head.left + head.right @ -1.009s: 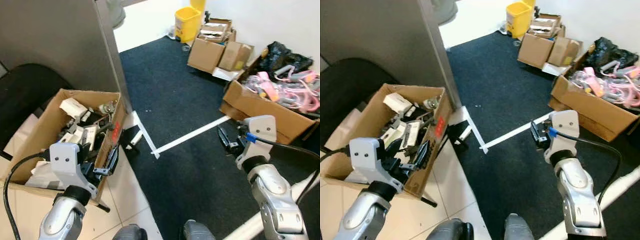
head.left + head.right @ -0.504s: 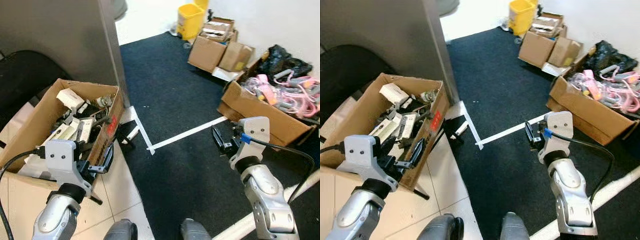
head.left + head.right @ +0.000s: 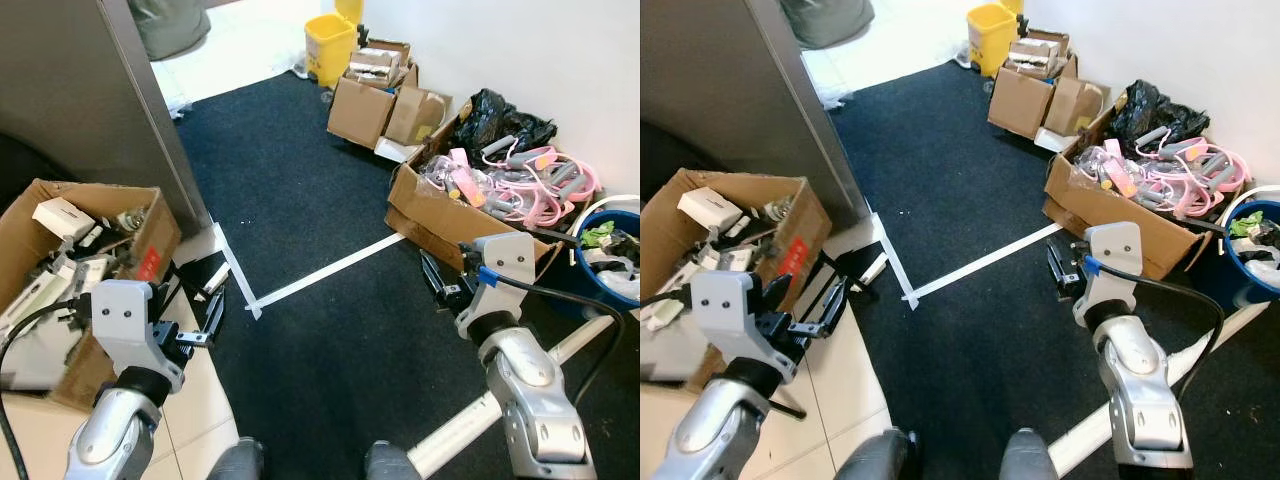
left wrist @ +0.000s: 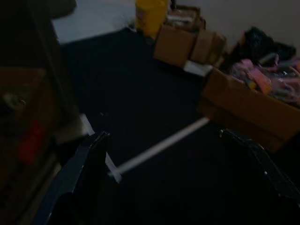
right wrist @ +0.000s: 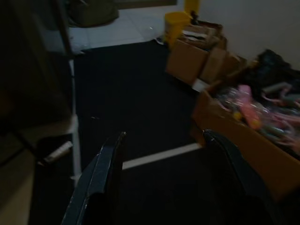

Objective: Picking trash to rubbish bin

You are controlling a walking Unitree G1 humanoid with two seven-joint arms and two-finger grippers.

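Open dark carpet (image 3: 300,200) lies ahead between the grey partition (image 3: 90,90) and cardboard boxes (image 3: 455,215) on the right.

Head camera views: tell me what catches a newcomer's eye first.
The open cardboard box heaped with pink tubing against the right wall stands out first. Next, the yellow bin at the carpet's far end, and the blue bucket of scraps at far right. Both grippers, left and right, hover open.

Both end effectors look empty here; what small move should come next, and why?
Probably step toward the small tube lying on the floor by the white tape line. It looks like loose trash. The left end effector and right end effector are both open and hold nothing, and the blue bin sits on the right.
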